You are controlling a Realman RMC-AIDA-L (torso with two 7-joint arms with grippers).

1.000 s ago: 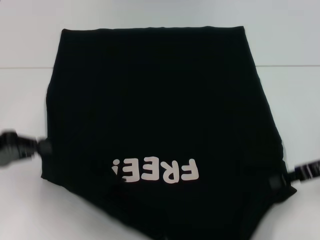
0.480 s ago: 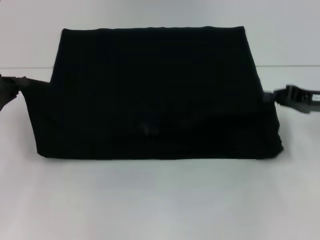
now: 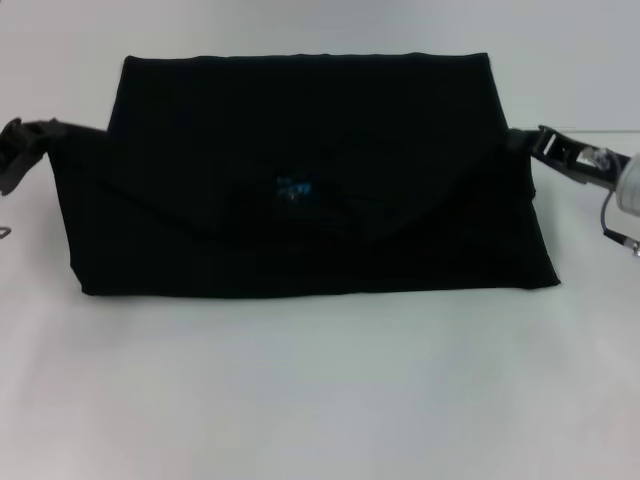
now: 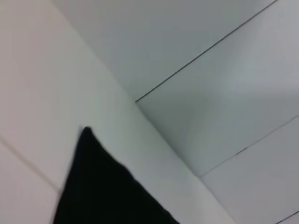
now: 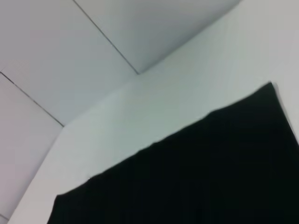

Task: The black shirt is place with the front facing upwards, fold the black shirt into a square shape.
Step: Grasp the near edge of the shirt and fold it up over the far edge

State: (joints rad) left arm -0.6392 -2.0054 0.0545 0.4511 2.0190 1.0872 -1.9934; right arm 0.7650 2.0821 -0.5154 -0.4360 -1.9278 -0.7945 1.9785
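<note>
On the white tabletop [image 3: 320, 400] I see the black shirt [image 3: 300, 180] folded, left gripper [image 3: 30, 150] and right gripper [image 3: 545, 145] fingers pinching its side edges.

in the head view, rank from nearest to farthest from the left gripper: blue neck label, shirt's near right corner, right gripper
1. Blue neck label: middle of the black shirt, nearest the left gripper at the shirt's left edge.
2. Shirt's near right corner: front right.
3. Right gripper: at the shirt's right edge; too close to call against 2.
</note>
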